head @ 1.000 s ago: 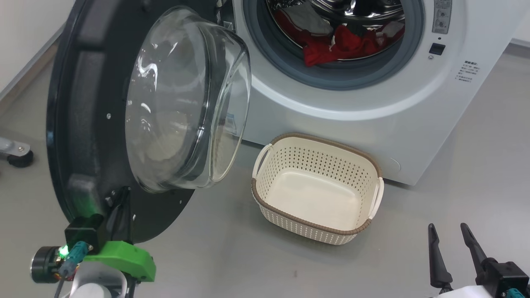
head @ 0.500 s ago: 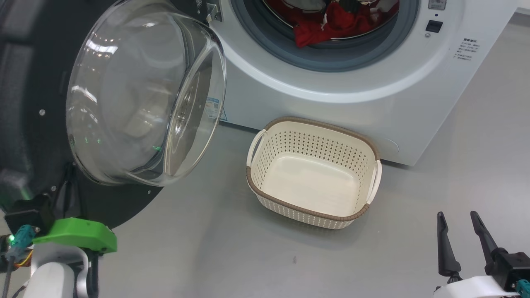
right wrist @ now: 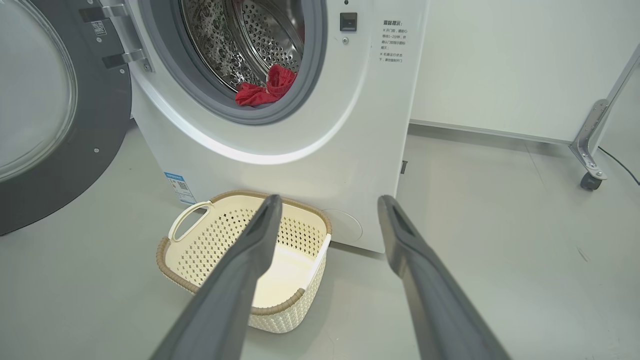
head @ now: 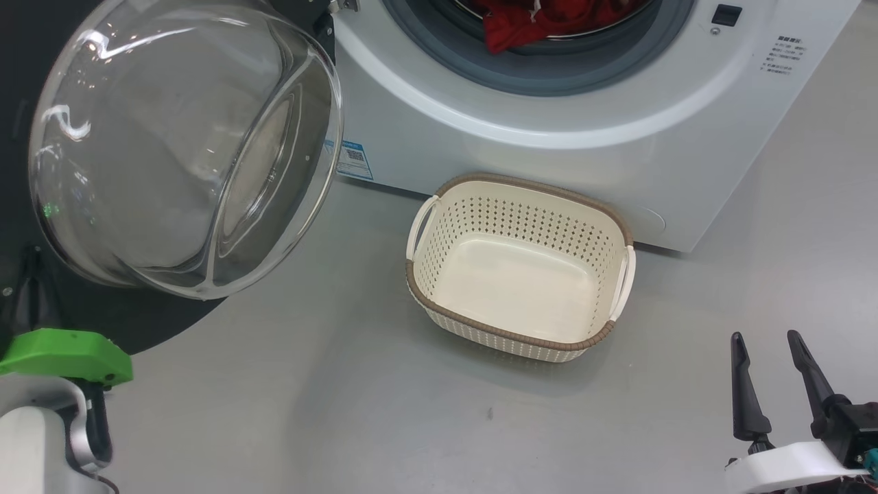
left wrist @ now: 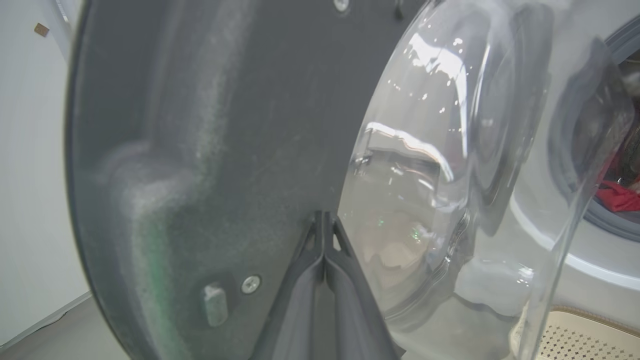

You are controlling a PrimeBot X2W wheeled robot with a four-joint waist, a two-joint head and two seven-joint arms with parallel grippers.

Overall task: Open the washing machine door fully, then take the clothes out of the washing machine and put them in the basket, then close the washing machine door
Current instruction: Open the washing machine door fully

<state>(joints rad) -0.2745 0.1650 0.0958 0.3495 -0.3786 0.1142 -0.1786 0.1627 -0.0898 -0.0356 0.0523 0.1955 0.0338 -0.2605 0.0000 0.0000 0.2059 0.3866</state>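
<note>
The washing machine door (head: 89, 312) stands open on the left, and its bulging glass window (head: 178, 144) juts toward the middle and blocks that side. The round mouth of the washing machine (head: 549, 158) is uncovered, with red clothes (head: 542, 20) lying just inside its grey seal (head: 549, 75). The basket (head: 511, 337) takes up the floor (head: 329, 412) just in front of the machine below the mouth, while bare floor lies open between basket and door and between basket and right gripper (head: 765, 336).
</note>
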